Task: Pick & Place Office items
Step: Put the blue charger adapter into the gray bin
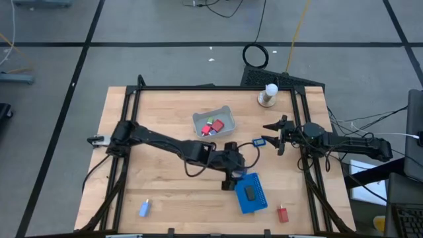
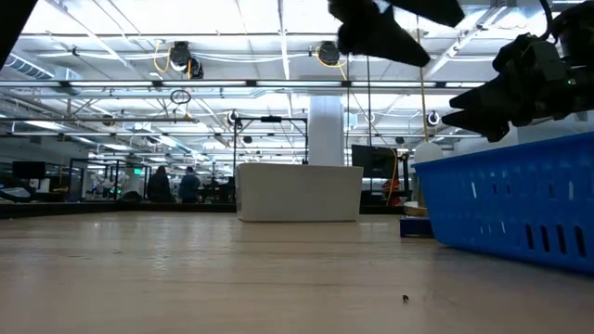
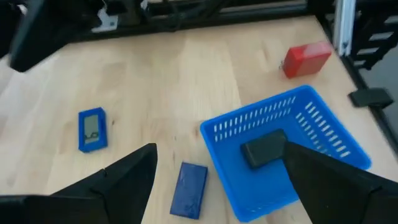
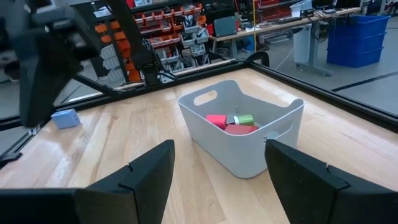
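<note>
My left gripper [image 1: 236,177] [image 3: 221,148] hangs open above the table, beside the blue tray [image 1: 251,194]. A dark blue block [image 3: 191,188] lies on the wood below its fingers, just outside the tray wall [image 3: 249,127]. A black block [image 3: 264,148] lies in the tray. A red block [image 3: 306,59] [image 1: 283,213] and a flat blue piece [image 3: 92,129] [image 1: 259,141] rest on the table. My right gripper [image 1: 272,137] [image 4: 219,146] is open and faces the pale bin [image 4: 277,134] [image 1: 198,119], which holds red [image 4: 216,121] and green [image 4: 244,119] pieces.
A light-blue block [image 1: 143,208] lies near the table's near-left corner. A white-topped round object [image 1: 268,94] stands at the far right. Black frame rails [image 1: 125,112] run along the table's sides. Bare wood lies between the bin and the tray.
</note>
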`<state>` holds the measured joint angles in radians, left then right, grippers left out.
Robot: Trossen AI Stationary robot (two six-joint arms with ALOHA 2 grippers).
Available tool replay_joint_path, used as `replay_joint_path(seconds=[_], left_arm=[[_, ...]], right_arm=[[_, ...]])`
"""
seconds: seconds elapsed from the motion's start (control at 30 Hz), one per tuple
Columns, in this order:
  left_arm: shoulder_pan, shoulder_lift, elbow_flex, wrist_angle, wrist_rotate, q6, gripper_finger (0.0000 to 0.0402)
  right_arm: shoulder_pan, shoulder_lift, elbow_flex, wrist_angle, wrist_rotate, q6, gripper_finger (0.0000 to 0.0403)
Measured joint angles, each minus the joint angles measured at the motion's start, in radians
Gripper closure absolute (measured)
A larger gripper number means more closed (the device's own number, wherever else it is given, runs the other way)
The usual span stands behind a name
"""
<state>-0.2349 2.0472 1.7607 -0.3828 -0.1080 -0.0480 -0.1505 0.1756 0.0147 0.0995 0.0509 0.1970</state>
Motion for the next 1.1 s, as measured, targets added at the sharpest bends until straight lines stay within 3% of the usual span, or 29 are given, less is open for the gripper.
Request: replay_joint_path(seconds=[0.3,0.5,0.73,0.9,1.1], left_arm=[[0.019,-0.099,0.0,-0.189,0.003,-0.139,0.0053],[0.037,-0.175,0.0,-0.412,0.025,-0.263,0.0053],[0.06,-0.27,0.0,-0.713,0.113,-0.497,0.0053],[0.029,-0.323,0.0,-0.918,0.113,-0.677,0.0053],[-0.004,-0.341,0.0,-1.026,0.084,-0.84,0.0053]], right_arm=[[0.0,0.0,0.0,0.0,0.0,0.0,0.0161],[0.0,0.0,0.0,0.001,0.0,0.0,0.0161],[0.0,0.0,0.0,0.001,0.0,0.0,0.0161],[0.0,0.0,0.0,0.0,0.0,0.0,0.0161],[0.0,0.0,0.0,0.0,0.0,0.0,0.0161]])
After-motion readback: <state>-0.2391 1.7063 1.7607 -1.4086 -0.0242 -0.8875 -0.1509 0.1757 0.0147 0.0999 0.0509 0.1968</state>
